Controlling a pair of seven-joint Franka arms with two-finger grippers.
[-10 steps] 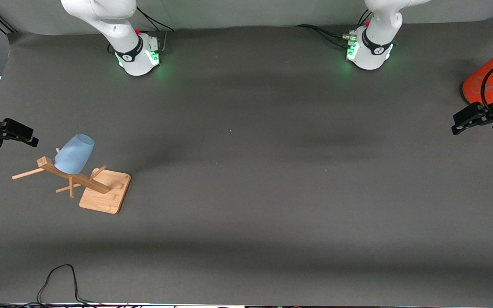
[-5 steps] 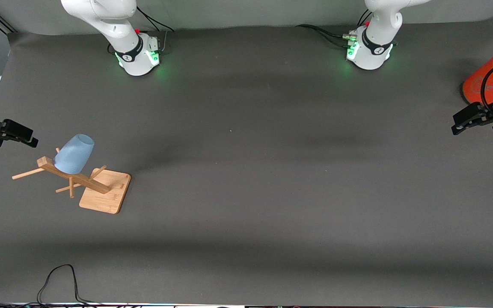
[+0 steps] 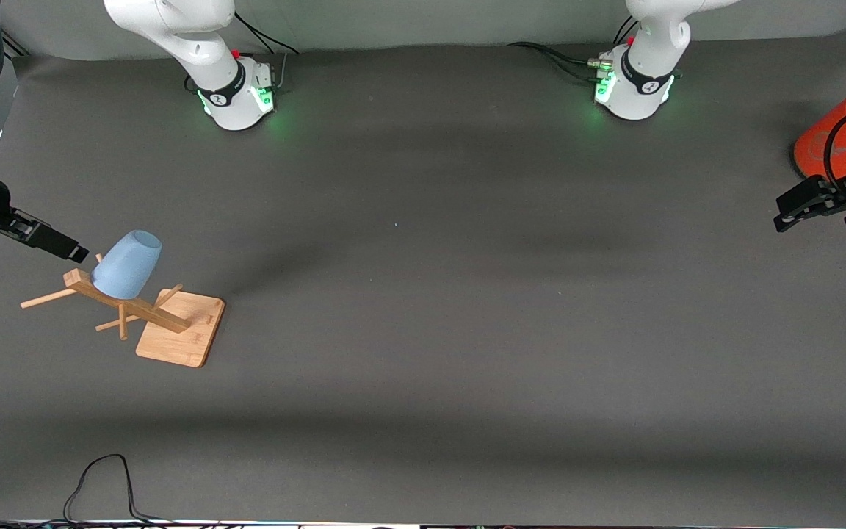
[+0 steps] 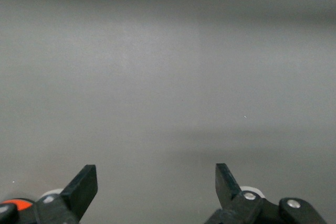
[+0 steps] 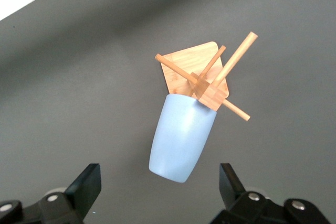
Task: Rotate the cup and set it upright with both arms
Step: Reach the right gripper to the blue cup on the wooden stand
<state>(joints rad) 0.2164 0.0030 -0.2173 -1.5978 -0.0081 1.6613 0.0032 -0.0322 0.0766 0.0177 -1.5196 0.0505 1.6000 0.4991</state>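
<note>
- Nearest my front camera, a black cable (image 3: 100,481) loops onto the edge of the grey table (image 3: 430,353); it plays no part in the job.
- Farther in, toward the right arm's end, the wooden rack (image 3: 145,314) stands on its flat base, its post leaning and pegs sticking out crosswise.
- The cup (image 3: 126,264) hangs mouth-down on one of those pegs, narrow base pointing up and tilted. I read that as the reason the task needs two arms: one to lift it off the peg, the other to take it over once it is turned.
- The right gripper (image 3: 70,251) hovers just beside the cup's raised base, a little farther from my camera than the rack, not touching it.
- In the right wrist view its fingers (image 5: 84,184) are spread wide, with the cup (image 5: 182,137) and rack (image 5: 202,80) centred between them but well apart from the tips. Nothing is grasped. The wrist looks down the cup's length, so I judge this as lining up for a side grip on the body.
- The left gripper (image 3: 808,204) waits over the left arm's end of the table, just in front of the orange cylinder (image 3: 838,136).
- Its fingers (image 4: 84,184) are also spread and empty, with only bare table under them.
- Farthest off, both bases glow green.
</note>
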